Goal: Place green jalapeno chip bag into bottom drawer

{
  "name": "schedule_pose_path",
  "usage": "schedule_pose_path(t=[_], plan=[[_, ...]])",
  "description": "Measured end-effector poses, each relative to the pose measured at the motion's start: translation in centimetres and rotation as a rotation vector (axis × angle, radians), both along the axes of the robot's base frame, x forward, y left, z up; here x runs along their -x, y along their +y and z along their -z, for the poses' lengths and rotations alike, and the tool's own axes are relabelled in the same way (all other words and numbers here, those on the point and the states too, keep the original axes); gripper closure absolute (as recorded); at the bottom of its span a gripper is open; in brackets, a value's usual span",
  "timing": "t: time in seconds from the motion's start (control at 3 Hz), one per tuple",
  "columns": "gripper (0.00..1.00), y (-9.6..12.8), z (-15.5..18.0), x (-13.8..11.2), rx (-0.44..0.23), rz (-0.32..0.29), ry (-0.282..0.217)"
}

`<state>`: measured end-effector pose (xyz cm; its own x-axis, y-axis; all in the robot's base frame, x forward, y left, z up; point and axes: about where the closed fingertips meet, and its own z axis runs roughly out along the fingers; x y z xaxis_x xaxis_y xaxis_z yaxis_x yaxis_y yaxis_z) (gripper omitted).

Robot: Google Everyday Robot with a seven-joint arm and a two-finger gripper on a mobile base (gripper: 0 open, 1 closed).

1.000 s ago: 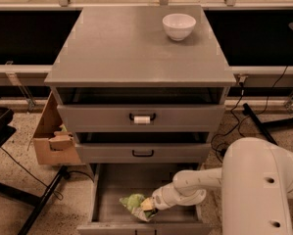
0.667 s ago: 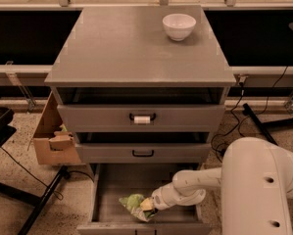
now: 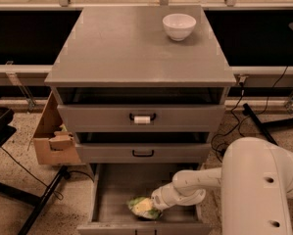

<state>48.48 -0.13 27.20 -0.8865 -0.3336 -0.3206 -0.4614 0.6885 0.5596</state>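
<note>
The green jalapeno chip bag (image 3: 141,206) lies inside the open bottom drawer (image 3: 114,190), near its front middle, on the flat grey floor. My gripper (image 3: 155,204) reaches into the drawer from the right on a white arm and sits right against the bag's right side. The middle drawer with the black handle (image 3: 143,153) and the upper drawer with the white-tagged handle (image 3: 142,119) are pushed in above.
A white bowl (image 3: 179,26) stands on the cabinet top at the back right. A cardboard box (image 3: 53,136) sits on the floor left of the cabinet. My white arm housing (image 3: 261,190) fills the lower right. Cables lie on the floor at right.
</note>
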Motion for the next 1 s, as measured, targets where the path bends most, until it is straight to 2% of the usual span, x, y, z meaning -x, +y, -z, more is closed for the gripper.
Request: schedule_pose_path(t=[0.33, 0.67, 1.0], plan=[[0.00, 0.0, 0.0, 0.0, 0.000, 0.000, 0.000], [0.00, 0.0, -0.1, 0.1, 0.000, -0.003, -0.001], [0.00, -0.3, -3.3, 1.2, -0.004, -0.057, -0.032]])
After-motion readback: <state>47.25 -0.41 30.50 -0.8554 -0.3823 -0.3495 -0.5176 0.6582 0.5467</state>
